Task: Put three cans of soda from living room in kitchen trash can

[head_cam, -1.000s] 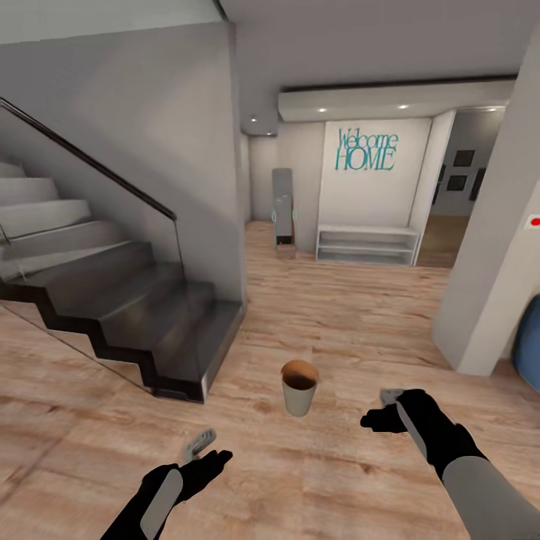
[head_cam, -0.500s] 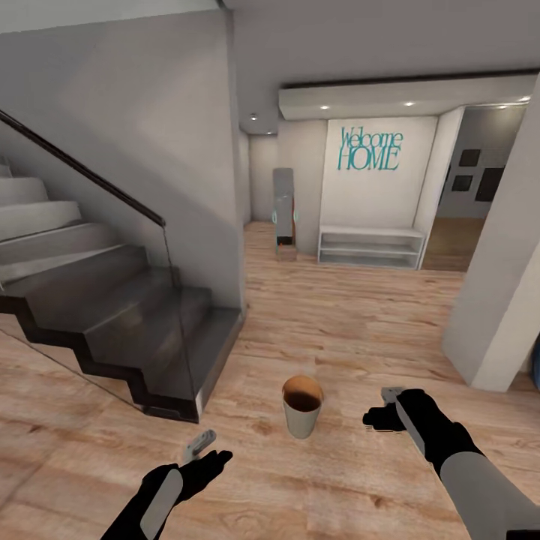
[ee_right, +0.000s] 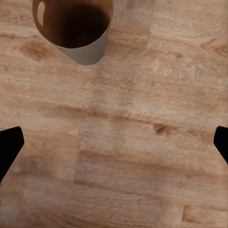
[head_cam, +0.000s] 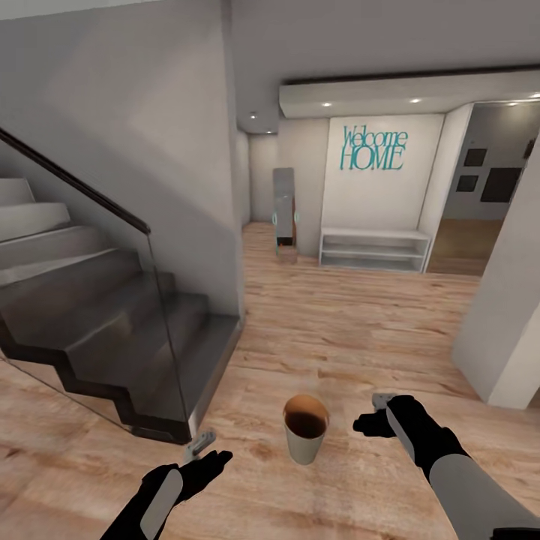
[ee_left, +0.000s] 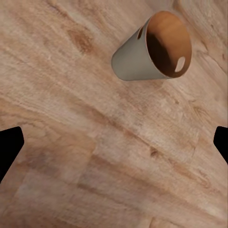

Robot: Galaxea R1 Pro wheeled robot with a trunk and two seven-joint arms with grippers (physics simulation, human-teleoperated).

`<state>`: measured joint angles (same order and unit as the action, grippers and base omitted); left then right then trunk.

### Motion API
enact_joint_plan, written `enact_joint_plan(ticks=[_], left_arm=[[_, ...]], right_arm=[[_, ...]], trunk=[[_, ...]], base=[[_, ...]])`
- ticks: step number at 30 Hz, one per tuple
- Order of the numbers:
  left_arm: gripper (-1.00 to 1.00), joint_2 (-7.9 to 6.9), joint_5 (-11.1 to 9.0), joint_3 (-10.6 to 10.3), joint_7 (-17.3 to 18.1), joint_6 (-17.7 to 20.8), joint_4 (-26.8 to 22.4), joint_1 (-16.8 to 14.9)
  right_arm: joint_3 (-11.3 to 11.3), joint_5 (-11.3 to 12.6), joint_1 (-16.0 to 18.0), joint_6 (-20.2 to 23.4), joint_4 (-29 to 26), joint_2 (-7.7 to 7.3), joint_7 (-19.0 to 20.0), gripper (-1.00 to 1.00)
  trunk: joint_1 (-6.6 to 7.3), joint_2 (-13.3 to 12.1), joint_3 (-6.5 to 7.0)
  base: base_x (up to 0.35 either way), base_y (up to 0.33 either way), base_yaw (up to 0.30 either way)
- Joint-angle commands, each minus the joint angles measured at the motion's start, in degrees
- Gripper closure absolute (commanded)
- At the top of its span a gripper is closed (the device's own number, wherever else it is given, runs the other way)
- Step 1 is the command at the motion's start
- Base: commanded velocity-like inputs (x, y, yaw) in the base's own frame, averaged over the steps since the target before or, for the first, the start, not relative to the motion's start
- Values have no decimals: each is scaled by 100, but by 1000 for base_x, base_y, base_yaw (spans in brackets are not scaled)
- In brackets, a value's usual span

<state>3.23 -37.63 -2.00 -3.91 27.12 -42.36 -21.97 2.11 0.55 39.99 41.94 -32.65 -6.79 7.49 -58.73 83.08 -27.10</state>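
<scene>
On the wooden plank floor, near the 6 o'clock edge of the head view, stands the small round tapered tan-beige bucket with a dark brown inside. It is upright: its long axis is vertical, the wide open mouth points up and the narrow base touches the floor. From the left wrist camera the same bucket shows two small slots in its rim, and the right wrist camera looks down into its dark inside.

The left pincer hangs at about 8 o'clock from the bucket, the right pincer at about 3 o'clock, both apart from it. Both pincers stand wide, with the black fingertips at opposite edges of each wrist view, and they hold nothing.

At 9 o'clock is a dark staircase with a glass railing. At 12 o'clock, far away, a white wall carries teal "Welcome HOME" letters above a low white shelf.
</scene>
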Motion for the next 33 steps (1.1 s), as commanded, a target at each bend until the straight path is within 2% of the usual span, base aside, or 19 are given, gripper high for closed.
enact_joint_plan(ticks=[1,8,13,15,19,27,28,31,32,33], left_arm=[[-100,-4,2,-7,2,0,0,0],[-100,-13,3,-20,-2,2,3,3],[-100,-4,1,-20,-1,4,76,4],[-100,0,1,-20,2,4,142,6],[-100,2,1,-20,4,4,178,5],[-100,11,1,-31,4,1,191,6],[-100,16,1,-35,1,-3,192,7],[-100,21,1,-36,-2,-4,192,8],[-100,50,33,-82,-53,3,189,7],[-100,63,60,-113,-103,10,179,5]], right_arm=[[0,-1,0,-1,2,1,-1,-100],[-2,-2,0,-1,6,20,-7,-100],[-3,-2,0,-6,163,107,-43,-100],[-4,3,0,-99,278,175,-201,-100],[-8,17,0,-265,381,216,-400,-100],[-9,107,0,-322,453,248,-470,-100],[-9,110,0,-325,562,333,-483,-100],[-5,111,0,-330,743,423,-496,-100],[-4,113,0,-333,906,507,-623,-100],[-5,115,0,-332,944,531,-695,-100]], trunk=[[0,0,0],[0,0,0],[0,0,0],[0,0,0],[0,0,0],[0,0,0],[0,0,0],[0,0,0],[0,0,0],[0,0,0]], base=[[347,0,0],[347,0,0],[347,0,0],[347,0,0],[347,0,0],[347,0,0],[347,0,0],[343,-5,0],[203,-9,0],[162,-7,0]])
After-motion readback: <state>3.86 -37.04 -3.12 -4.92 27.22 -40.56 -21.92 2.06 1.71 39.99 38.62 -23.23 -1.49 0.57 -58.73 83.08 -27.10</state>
